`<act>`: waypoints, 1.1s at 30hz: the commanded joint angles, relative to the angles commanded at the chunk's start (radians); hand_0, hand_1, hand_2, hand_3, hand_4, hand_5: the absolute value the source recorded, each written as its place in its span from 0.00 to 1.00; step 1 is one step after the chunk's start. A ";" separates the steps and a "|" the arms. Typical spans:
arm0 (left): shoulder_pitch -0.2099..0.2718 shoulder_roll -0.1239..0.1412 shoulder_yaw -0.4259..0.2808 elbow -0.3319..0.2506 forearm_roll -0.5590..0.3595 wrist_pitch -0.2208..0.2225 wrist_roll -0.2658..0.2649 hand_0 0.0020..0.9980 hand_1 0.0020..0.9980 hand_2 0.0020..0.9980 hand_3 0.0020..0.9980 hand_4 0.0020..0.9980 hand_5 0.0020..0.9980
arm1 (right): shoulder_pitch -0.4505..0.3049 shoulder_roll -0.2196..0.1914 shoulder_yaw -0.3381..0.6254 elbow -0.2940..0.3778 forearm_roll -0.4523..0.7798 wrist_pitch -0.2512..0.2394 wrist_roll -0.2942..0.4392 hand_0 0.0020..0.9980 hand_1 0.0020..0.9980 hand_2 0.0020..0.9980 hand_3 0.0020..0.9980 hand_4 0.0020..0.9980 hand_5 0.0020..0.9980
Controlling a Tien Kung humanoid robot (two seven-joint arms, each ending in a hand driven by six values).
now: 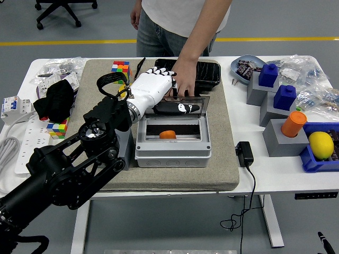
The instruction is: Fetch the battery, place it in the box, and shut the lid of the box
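Note:
A grey box point(172, 155) stands on a tan mat point(222, 159) at the table's middle. An orange battery point(167, 134) lies inside it. The box's clear hinged lid point(199, 101) stands tilted forward over the opening. My left hand point(156, 90), white with a black thumb, holds the lid: the fingers lie over its top edge and the thumb across its front. A person's hand point(184, 78) reaches from the far side and touches the lid's top edge next to my fingers. My right arm is out of view but for a fingertip at the lower right corner.
A black tray point(204, 71) lies behind the box. Rubik's cubes point(121, 67), a black cloth point(55, 100) and a power strip point(24, 132) are at left. Grey blocks with blue and orange pieces point(286, 114), a lemon point(321, 144) and a black charger point(244, 153) are at right.

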 joint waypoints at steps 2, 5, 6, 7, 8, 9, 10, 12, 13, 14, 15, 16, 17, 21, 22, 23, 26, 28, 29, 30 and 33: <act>0.001 0.000 0.001 -0.005 -0.006 -0.004 0.004 1.00 0.77 0.74 0.62 1.00 1.00 | 0.000 0.000 0.001 0.000 -0.001 0.000 0.000 0.95 0.85 0.79 0.80 1.00 1.00; 0.003 0.000 0.002 -0.007 -0.013 -0.006 0.001 1.00 0.77 0.74 0.62 1.00 1.00 | 0.000 0.000 -0.001 0.000 0.000 0.001 -0.001 0.95 0.85 0.79 0.80 1.00 1.00; 0.003 0.000 0.002 -0.007 -0.017 -0.009 0.001 1.00 0.77 0.74 0.62 1.00 1.00 | 0.000 -0.001 -0.001 0.000 0.000 0.001 -0.001 0.95 0.85 0.79 0.80 1.00 1.00; 0.004 0.000 0.002 -0.008 -0.020 -0.012 0.002 1.00 0.77 0.74 0.62 1.00 1.00 | 0.000 -0.001 -0.001 0.000 0.000 0.001 -0.001 0.95 0.85 0.79 0.80 1.00 1.00; 0.004 0.000 0.002 -0.008 -0.020 -0.013 0.002 0.70 0.63 0.69 0.68 1.00 1.00 | 0.000 -0.001 -0.002 0.000 0.001 0.001 -0.001 0.95 0.85 0.79 0.80 1.00 1.00; 0.004 0.000 0.003 -0.009 -0.025 -0.017 0.005 0.70 0.63 0.69 0.68 1.00 1.00 | 0.000 -0.001 -0.002 0.000 0.001 0.000 -0.001 0.95 0.85 0.79 0.80 1.00 1.00; 0.005 0.000 0.004 -0.011 -0.031 -0.022 0.008 0.70 0.63 0.69 0.68 1.00 1.00 | 0.000 -0.002 -0.002 0.000 0.001 0.000 0.000 0.95 0.85 0.79 0.80 1.00 1.00; 0.006 0.001 0.006 -0.015 -0.037 -0.025 0.009 0.70 0.63 0.69 0.68 1.00 1.00 | 0.000 -0.002 -0.003 0.000 0.000 0.000 -0.001 0.95 0.85 0.79 0.80 1.00 1.00; 0.006 0.001 0.007 -0.017 -0.036 -0.025 0.009 0.70 0.63 0.69 0.68 1.00 1.00 | 0.000 -0.002 -0.003 0.000 0.000 0.000 -0.001 0.95 0.85 0.79 0.80 1.00 1.00; 0.007 0.001 0.008 -0.020 -0.034 -0.025 0.009 0.37 0.33 0.51 0.52 1.00 1.00 | 0.000 -0.003 -0.004 0.000 0.001 0.000 -0.001 0.95 0.84 0.79 0.80 1.00 1.00; 0.007 0.001 0.008 -0.022 -0.034 -0.025 0.009 0.37 0.33 0.51 0.52 1.00 1.00 | 0.000 -0.003 -0.004 0.000 0.001 0.000 -0.001 0.95 0.84 0.79 0.80 1.00 1.00; 0.007 0.001 0.009 -0.026 -0.035 -0.020 0.006 0.37 0.33 0.51 0.52 1.00 1.00 | -0.001 -0.003 -0.005 0.000 0.001 0.000 -0.001 0.95 0.84 0.79 0.80 1.00 1.00; 0.007 0.002 0.010 -0.029 -0.034 -0.017 0.005 0.37 0.33 0.51 0.52 1.00 1.00 | -0.001 -0.003 -0.005 0.000 0.001 0.000 -0.001 0.95 0.84 0.79 0.80 1.00 1.00; 0.007 0.002 0.013 -0.037 -0.042 -0.022 0.008 0.26 0.14 0.24 0.32 1.00 1.00 | 0.000 -0.004 -0.011 0.000 0.006 0.000 -0.001 0.95 0.85 0.79 0.80 1.00 1.00; 0.007 0.003 0.014 -0.038 -0.045 -0.024 0.010 0.26 0.14 0.24 0.32 1.00 1.00 | 0.000 -0.004 -0.011 0.000 0.006 0.000 -0.001 0.95 0.85 0.79 0.80 1.00 1.00; 0.008 0.003 0.016 -0.040 -0.047 -0.027 0.011 0.26 0.14 0.24 0.32 1.00 1.00 | 0.000 -0.004 -0.011 0.000 0.006 0.000 -0.001 0.95 0.85 0.79 0.80 1.00 1.00; 0.011 0.004 0.022 -0.043 -0.056 -0.043 0.019 0.23 0.09 0.20 0.25 1.00 1.00 | 0.000 -0.005 -0.010 0.000 0.007 0.000 -0.002 0.95 0.85 0.79 0.80 1.00 1.00; 0.012 0.004 0.026 -0.045 -0.060 -0.053 0.023 0.23 0.09 0.20 0.25 1.00 1.00 | 0.000 -0.006 -0.010 0.000 0.007 0.000 -0.002 0.95 0.85 0.79 0.80 1.00 1.00; 0.013 0.004 0.027 -0.046 -0.062 -0.056 0.024 0.23 0.09 0.20 0.25 1.00 1.00 | 0.000 -0.006 -0.010 0.000 0.008 0.000 -0.002 0.95 0.85 0.79 0.80 1.00 1.00; 0.013 0.004 0.029 -0.048 -0.064 -0.061 0.026 0.23 0.09 0.20 0.25 1.00 1.00 | 0.000 -0.006 -0.010 0.000 0.009 0.000 -0.002 0.95 0.85 0.79 0.80 1.00 1.00; 0.016 0.006 0.037 -0.054 -0.074 -0.079 0.037 0.23 0.08 0.18 0.23 1.00 1.00 | 0.001 -0.006 -0.010 0.000 0.010 -0.001 -0.001 0.95 0.85 0.79 0.80 1.00 1.00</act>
